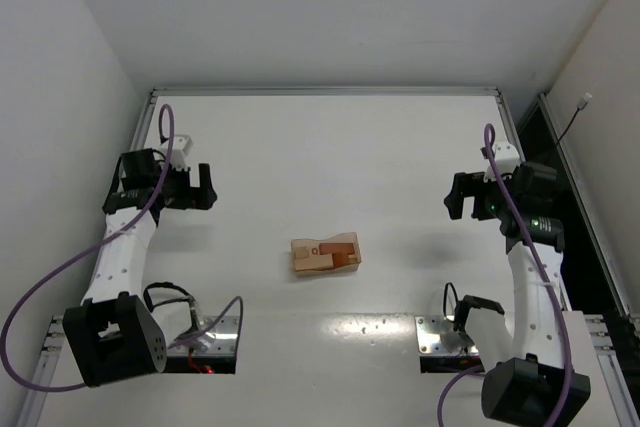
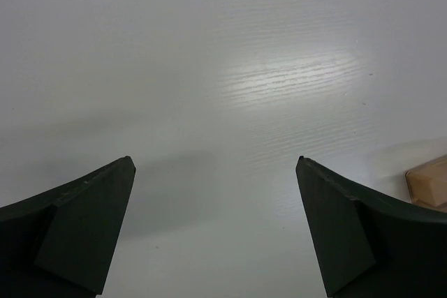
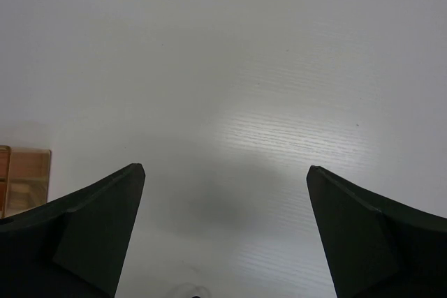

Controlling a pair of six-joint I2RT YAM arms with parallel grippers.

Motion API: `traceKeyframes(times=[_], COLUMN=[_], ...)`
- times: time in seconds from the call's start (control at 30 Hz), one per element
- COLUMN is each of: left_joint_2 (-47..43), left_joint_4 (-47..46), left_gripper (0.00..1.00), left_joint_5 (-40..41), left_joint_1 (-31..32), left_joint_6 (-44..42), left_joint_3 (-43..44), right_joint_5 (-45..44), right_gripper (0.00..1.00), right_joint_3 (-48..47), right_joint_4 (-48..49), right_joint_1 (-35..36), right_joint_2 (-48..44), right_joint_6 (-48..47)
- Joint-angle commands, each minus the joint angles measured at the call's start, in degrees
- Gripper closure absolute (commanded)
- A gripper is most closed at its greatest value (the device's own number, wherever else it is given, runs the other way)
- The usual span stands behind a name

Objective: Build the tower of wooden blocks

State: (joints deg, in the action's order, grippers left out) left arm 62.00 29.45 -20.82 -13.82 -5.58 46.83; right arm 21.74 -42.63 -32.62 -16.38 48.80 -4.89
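A small cluster of wooden blocks (image 1: pixel 325 254), light tan with a reddish-orange part on the right, lies together at the middle of the white table. A tan corner of the blocks (image 2: pixel 427 182) shows at the right edge of the left wrist view, and a tan and orange edge of the blocks (image 3: pixel 24 176) at the left edge of the right wrist view. My left gripper (image 1: pixel 200 187) hovers far to the left of the blocks, open and empty. Over the table's right side my right gripper (image 1: pixel 458 197) is open too, with only bare table between its fingers.
The white table (image 1: pixel 330 147) is bounded by a metal rail at the back and white walls on both sides. The arms' base plates (image 1: pixel 210 332) sit at the near edge, with purple cables looping beside them.
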Motion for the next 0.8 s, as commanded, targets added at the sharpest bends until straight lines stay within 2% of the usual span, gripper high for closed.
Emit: traceKeyframes(times=[0.0,0.47,0.6,0.67,0.73,0.77], left_joint_2=[0.8,2.5,2.5,2.0,2.0,2.0], left_joint_4=[-1.4,-0.8,0.7,3.4,5.6,8.1], left_gripper=[0.00,0.00,0.00,0.00,0.04,0.04], left_joint_5=[-2.0,-2.6,-6.2,-7.5,-7.0,-6.4], left_joint_1=[-0.5,-0.5,-0.5,4.0,8.7,14.1], left_joint_6=[-1.0,-1.0,-3.3,-7.0,-8.8,-10.4], left_joint_3=[0.3,0.8,1.6,3.5,5.5,7.6], right_joint_5=[1.9,1.9,1.9,1.9,1.9,1.9], right_gripper=[0.01,0.01,0.01,0.01,0.01,0.01], right_joint_3=[-0.5,-0.5,-0.5,-0.5,-0.5,-0.5], right_joint_4=[2.2,2.2,2.2,2.2,2.2,2.2], right_joint_1=[-0.2,-0.2,-0.2,-0.2,-0.2,-0.2], right_joint_2=[-0.1,0.4,1.0,1.0,1.0,1.0], right_joint_6=[0.6,0.6,0.6,0.6,0.6,0.6])
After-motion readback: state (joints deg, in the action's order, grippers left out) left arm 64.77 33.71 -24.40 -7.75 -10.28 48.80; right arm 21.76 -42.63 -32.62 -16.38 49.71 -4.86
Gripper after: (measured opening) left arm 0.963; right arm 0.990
